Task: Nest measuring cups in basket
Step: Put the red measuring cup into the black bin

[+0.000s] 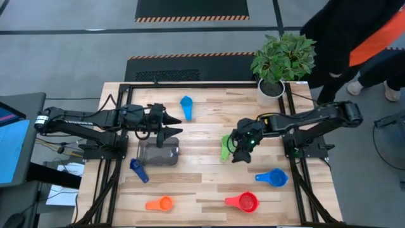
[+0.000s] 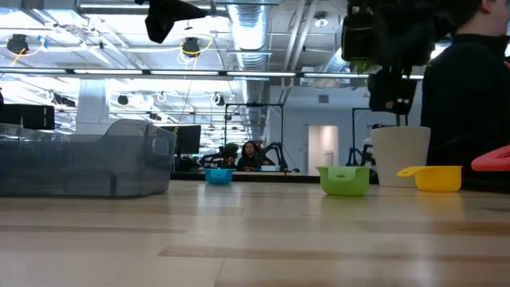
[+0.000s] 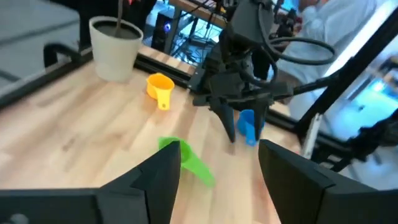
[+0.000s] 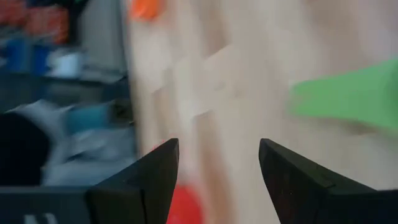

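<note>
Seven cups in this set, and none of them looks nested from what I can see. The basket [image 1: 157, 152] sits left of centre on the table [image 1: 202, 183], right under the left gripper [image 1: 169, 125]. From above it reads as a grey see-through bin, and I can't make out anything inside it. Low view shows its walls, and no cup shows through them either.

Cups are scattered: light blue cup [image 1: 186, 105] toward the back, dark blue cup [image 1: 137, 169] just beside the basket's front-left corner, orange cup [image 1: 161, 204] and red cup [image 1: 244, 202] along the front edge, blue cup [image 1: 272, 178] on the right. The green cup [image 1: 225, 147] lies mid-table, just beside the right gripper [image 1: 240, 147]. The yellow cup [image 2: 434, 177] only shows in the low and left wrist views, close to the white plant pot [image 1: 271, 90], which has a leafy plant in it.

Both grippers have their fingers spread wide with nothing between them. The left one hangs above the basket's back edge, not touching it. The right one is well above the wood next to the green cup, apart from it.

A person in dark clothes stands past the back-right corner.
</note>
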